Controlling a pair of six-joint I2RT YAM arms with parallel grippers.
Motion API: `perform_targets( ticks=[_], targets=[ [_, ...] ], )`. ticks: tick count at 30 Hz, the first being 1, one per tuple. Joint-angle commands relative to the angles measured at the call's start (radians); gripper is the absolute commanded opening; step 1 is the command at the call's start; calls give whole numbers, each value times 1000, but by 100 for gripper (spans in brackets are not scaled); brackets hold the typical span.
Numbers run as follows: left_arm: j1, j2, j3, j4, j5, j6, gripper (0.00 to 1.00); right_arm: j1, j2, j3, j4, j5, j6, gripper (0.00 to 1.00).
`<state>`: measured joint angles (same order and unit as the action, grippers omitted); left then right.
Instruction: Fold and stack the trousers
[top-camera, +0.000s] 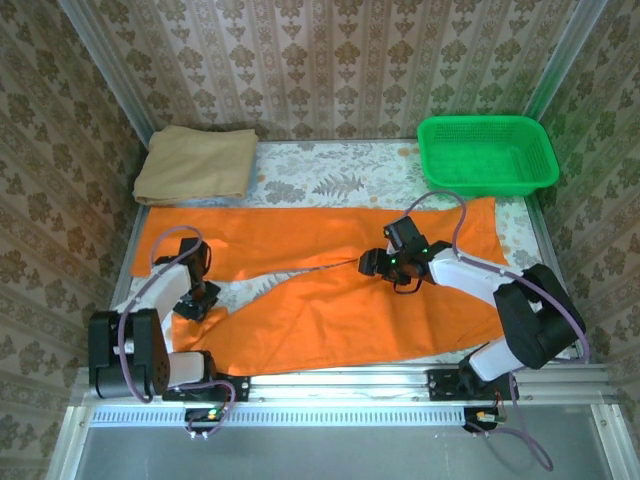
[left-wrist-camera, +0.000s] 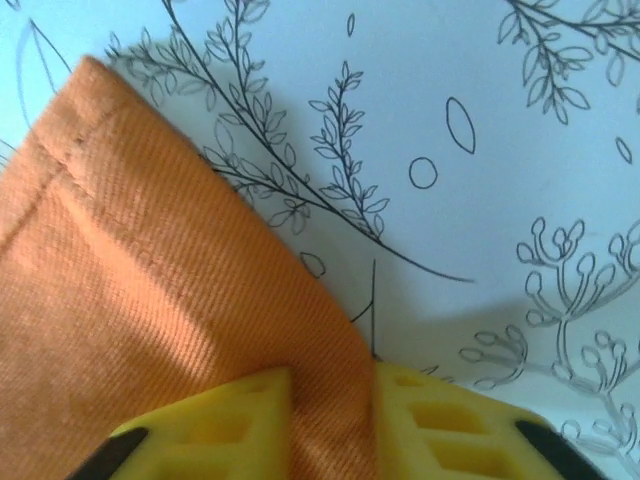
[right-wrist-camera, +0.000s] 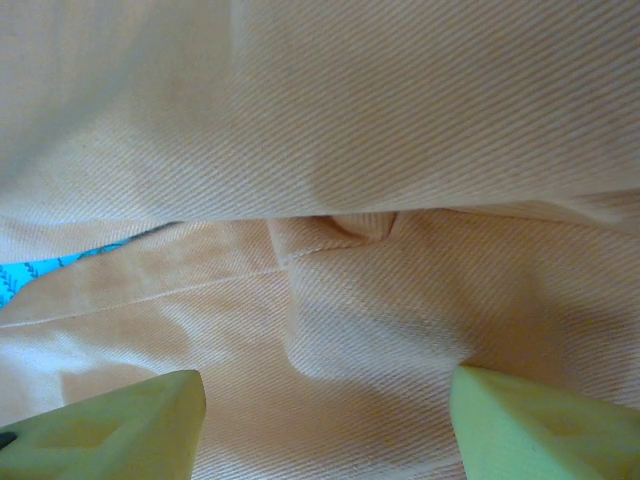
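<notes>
We see left tool (left-wrist-camera: 333, 425) pinching trousers (top-camera: 330, 305) at hem corner, bare tabletop (left-wrist-camera: 480, 120) beside; right tool (right-wrist-camera: 325, 420) released over crotch seam.

I am seeing the trousers (top-camera: 320, 310) showing as matt orange twill cloth with a fine diagonal weave and a stitched hem, the counter (top-camera: 340, 185) lying under a smooth printed covering, the basket (top-camera: 480, 121) gleaming as glossy green plastic, and the left tool's fingers (left-wrist-camera: 450, 425) looking like matt yellow plastic.
</notes>
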<state>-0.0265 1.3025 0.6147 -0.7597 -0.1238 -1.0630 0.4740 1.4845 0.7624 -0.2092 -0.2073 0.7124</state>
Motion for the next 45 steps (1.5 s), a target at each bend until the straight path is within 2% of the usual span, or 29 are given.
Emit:
perform_targets(
  ticks=[1,3,7,11,16,20,27,29,35,43,44,45],
  targets=[
    [-19,22,-12,30,5,2,10,-27,-42,-18,0,-21,-26,67],
    [-21,2,-13,19,-12,4,0,-39,-62,-23,-8,-18,-30,67],
    [-16,-76,-2,-24,-60,7,0,-50,-86,-21,-31,-10,-40,67],
    [24,-159,99,-105,-127,63,0,-61,-129,-13,-50,2,-52,67],
    [64,-182,255,-187,-190,133,0,-72,-128,-31,-49,23,-50,67],
    [118,-182,304,-213,-223,162,0,-97,-147,-54,-50,16,-47,67],
    [225,-172,315,-263,-202,161,0,-114,-202,-48,-86,29,-63,68],
    [251,-204,344,-298,-232,164,0,-117,-210,-48,-96,29,-66,68],
    [347,-290,458,-325,-225,262,0,-130,-211,-61,-91,16,-72,68],
    [444,-302,412,-356,-206,252,0,-133,-200,-40,-113,-15,-78,68],
    [461,-312,396,-359,-197,254,17,-133,-206,-36,-121,-15,-81,68],
    [478,-325,384,-373,-196,245,25,-132,-210,-29,-129,-15,-83,68]
  ],
)
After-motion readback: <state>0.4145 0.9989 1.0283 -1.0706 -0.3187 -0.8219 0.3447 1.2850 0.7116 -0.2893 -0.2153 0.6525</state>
